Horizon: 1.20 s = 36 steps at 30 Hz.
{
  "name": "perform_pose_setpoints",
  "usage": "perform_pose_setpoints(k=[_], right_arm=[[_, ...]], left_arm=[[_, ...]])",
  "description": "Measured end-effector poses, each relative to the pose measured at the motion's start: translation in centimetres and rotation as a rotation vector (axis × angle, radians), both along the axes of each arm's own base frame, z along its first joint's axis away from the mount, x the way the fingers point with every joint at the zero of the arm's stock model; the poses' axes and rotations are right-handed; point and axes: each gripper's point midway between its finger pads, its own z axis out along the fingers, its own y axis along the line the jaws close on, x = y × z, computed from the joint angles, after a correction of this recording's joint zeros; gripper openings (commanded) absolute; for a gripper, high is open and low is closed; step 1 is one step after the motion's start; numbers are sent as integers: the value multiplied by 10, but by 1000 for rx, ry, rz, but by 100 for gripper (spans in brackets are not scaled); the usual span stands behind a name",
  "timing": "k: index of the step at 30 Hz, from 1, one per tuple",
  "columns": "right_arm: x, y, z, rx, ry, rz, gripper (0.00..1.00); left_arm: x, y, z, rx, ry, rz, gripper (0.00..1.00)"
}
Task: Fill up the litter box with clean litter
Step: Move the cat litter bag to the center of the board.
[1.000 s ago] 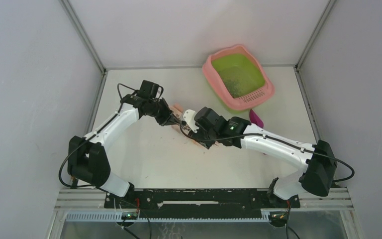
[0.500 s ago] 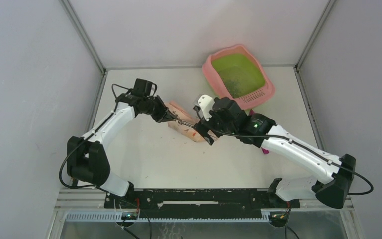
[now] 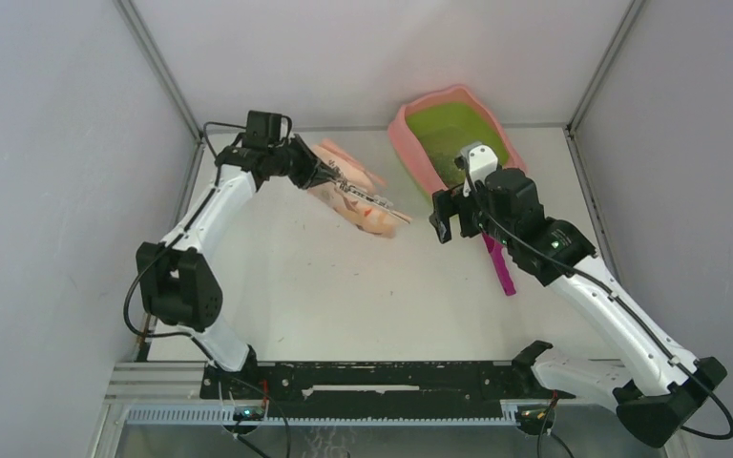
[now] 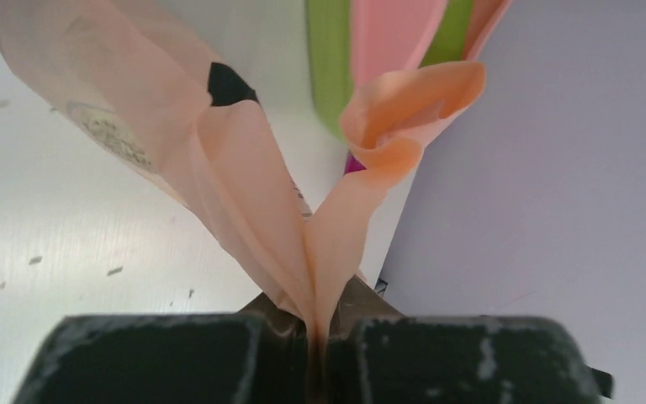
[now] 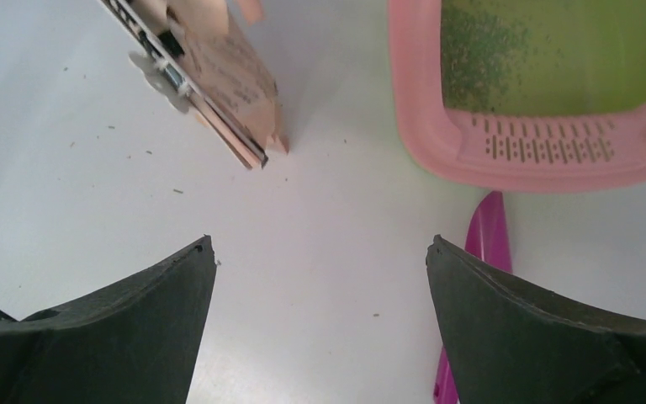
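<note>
Diagonally, litter box point(image 3: 403, 141), pink grid end point(image 5: 547, 150) near-right.

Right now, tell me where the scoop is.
Top view: the magenta scoop lies on the table, right of centre, just robot-side of the litter box, partly under the right arm.

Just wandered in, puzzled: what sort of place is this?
Probably a robot test booth, not a home: plain grey panel walls enclose a white table, and two white-and-black robot arms are bolted to a black metal rail at its near edge.
</note>
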Motion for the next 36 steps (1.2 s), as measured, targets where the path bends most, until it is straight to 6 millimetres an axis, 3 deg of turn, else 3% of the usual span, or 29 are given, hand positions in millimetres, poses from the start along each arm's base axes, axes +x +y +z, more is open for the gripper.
perform_pose_setpoints(k=[3, 7, 11, 16, 22, 26, 32, 36], right_arm=[[4, -8, -17, 5, 50, -46, 99], [11, -25, -39, 17, 115, -121, 99], [14, -37, -54, 38, 161, -174, 99], [12, -38, -68, 55, 203, -181, 98], [15, -44, -69, 80, 217, -213, 95], [21, -56, -70, 110, 229, -266, 92], [20, -54, -77, 124, 254, -255, 88], [19, -53, -76, 128, 255, -249, 86]], left_arm=[[20, -6, 4, -23, -42, -18, 5], [29, -5, -10, -21, -39, -21, 12], [21, -4, -29, -22, -35, -29, 12], [3, -1, -62, -20, 32, -30, 6], [7, 0, -55, -11, -1, -58, 7], [22, 4, -36, -10, -44, -68, 9], [70, 27, 2, -25, -156, -40, 13], [96, 46, 3, -17, -186, -19, 14]])
